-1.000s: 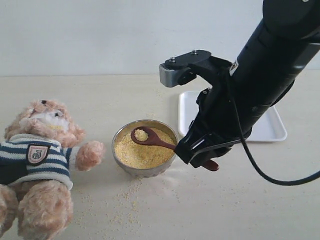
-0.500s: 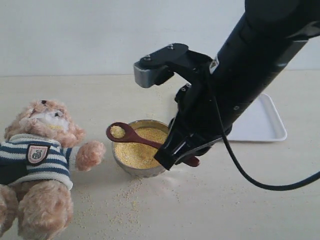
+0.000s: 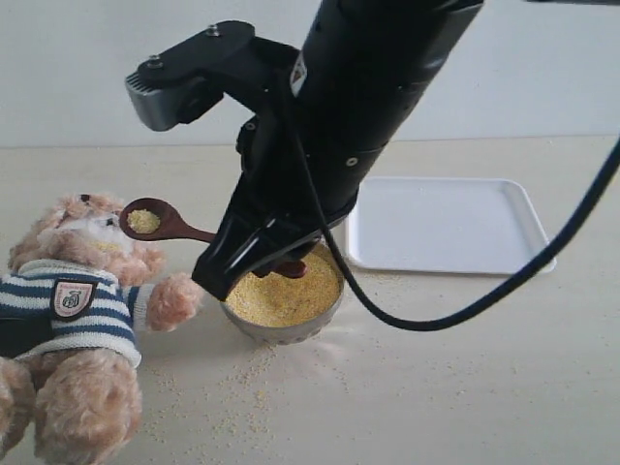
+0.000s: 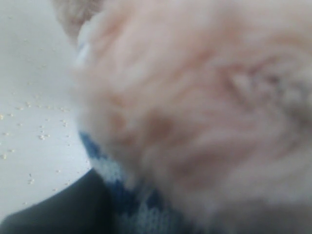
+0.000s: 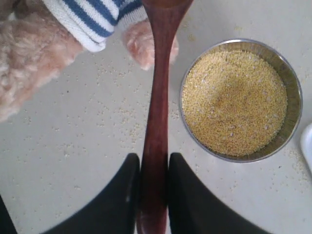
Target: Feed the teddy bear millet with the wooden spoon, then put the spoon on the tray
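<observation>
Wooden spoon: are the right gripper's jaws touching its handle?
Touching. The right wrist view shows the jaws of the right gripper pressing both sides of the wooden spoon.

The arm (image 3: 378,87) is glossy black with a black cable (image 3: 423,327). Its grey camera block (image 3: 167,97) shows two screws (image 3: 152,61); the tool (image 5: 155,195) has smooth black fingers (image 5: 190,207).

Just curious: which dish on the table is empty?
The white tray: what shows of it is bare, while the steel bowl is full of yellow millet.

You are looking at a lab-style test bench: a plain beige tabletop (image 3: 465,397) against a bare white wall (image 3: 68,68). A big black robot arm (image 3: 373,87) with a camera (image 3: 170,92) on its wrist hangs over it.
</observation>
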Robot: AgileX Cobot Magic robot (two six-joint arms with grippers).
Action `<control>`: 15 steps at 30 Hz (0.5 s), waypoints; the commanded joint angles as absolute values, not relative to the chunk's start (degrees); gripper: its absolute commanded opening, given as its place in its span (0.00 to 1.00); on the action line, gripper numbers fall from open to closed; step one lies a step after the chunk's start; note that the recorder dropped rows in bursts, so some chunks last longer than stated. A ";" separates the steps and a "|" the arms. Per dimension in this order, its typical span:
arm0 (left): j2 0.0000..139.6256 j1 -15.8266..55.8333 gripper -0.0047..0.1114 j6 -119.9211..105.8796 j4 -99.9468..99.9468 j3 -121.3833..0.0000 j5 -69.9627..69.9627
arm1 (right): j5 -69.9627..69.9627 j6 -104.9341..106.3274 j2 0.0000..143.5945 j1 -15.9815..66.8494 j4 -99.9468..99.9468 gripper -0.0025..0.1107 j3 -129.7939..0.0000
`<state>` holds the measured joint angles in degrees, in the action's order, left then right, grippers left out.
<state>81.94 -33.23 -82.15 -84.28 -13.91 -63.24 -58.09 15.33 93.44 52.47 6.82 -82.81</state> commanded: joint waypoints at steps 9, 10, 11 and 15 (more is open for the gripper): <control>81.97 -33.44 0.08 -82.71 -85.12 -13.90 -64.89 | -58.49 13.37 101.37 56.53 2.23 0.02 -92.47; 81.97 -33.44 0.08 -82.71 -85.12 -13.90 -64.89 | -58.16 13.37 102.00 56.53 2.08 0.02 -92.89; 81.97 -33.44 0.08 -82.71 -85.12 -13.90 -64.89 | -58.05 13.37 102.47 56.53 1.77 0.02 -93.43; 81.97 -33.44 0.08 -82.71 -85.12 -13.90 -64.89 | -57.93 13.25 104.15 56.53 -0.75 0.02 -95.11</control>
<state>81.94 -33.23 -82.15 -84.28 -13.91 -63.24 -58.43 13.42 103.38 56.48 1.44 -93.71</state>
